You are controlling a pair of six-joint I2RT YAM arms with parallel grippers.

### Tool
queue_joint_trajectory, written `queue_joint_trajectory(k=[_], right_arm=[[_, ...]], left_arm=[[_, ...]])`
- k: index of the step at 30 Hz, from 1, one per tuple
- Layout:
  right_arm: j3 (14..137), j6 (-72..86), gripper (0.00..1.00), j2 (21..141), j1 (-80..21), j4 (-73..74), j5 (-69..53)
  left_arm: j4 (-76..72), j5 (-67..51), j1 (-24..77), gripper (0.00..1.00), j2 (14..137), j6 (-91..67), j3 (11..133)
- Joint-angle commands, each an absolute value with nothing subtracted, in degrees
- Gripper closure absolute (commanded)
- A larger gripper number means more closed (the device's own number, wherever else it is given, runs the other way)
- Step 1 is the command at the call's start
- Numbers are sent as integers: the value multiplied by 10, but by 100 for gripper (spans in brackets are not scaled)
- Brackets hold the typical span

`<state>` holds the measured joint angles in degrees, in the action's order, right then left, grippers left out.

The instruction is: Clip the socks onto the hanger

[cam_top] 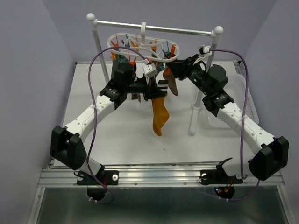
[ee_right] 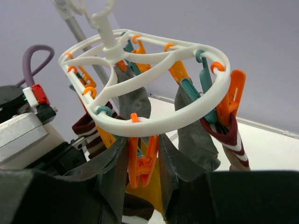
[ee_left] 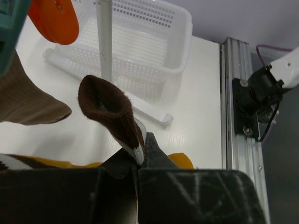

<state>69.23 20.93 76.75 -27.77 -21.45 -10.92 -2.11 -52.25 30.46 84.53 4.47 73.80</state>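
Observation:
The white oval hanger (cam_top: pixel 122 38) hangs by its hook from the rack's crossbar. Several socks are clipped to it, among them a grey one (ee_right: pixel 196 135) and a maroon striped one (ee_right: pixel 233 140). My left gripper (cam_top: pixel 150 87) is just below the hanger. It is shut on the brown, white-striped cuff (ee_left: pixel 112 112) of a mustard sock (cam_top: pixel 160 114), whose foot hangs down. My right gripper (ee_right: pixel 142 154) reaches under the ring (ee_right: pixel 168 119). Its fingers press both sides of an orange clip (ee_right: pixel 140 163), whose tips are together.
The white two-post rack has a left post (cam_top: pixel 96 42), a right post (cam_top: pixel 201 93) and a metal crossbar (cam_top: pixel 177 30). A white slotted basket (ee_left: pixel 140 42) stands on the table at the right, behind the right arm. Purple cables loop over both arms.

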Motion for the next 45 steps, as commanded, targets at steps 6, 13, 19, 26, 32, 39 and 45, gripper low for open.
queue_joint_trajectory(k=[6,13,19,26,32,39,45], right_arm=[[681,149,99,740,-274,-266,-213],[701,146,99,774,-269,-277,-257],[677,140,99,754,-269,-319,-284],[666,128,99,741,-269,-322,-293],[648,120,99,748,-269,-365,-335],[603,149,99,750,-269,-484,-393],[577,176,99,752,-269,-562,-430]], left_arm=[[74,-720,266,100,837,346,786],[488,-732,261,100,968,687,1010],[647,-745,236,100,1060,781,1107],[647,-750,223,100,1056,793,1092],[648,-766,223,100,1038,799,1082],[646,-785,222,100,1015,807,1062],[646,-801,222,100,1023,795,1070]])
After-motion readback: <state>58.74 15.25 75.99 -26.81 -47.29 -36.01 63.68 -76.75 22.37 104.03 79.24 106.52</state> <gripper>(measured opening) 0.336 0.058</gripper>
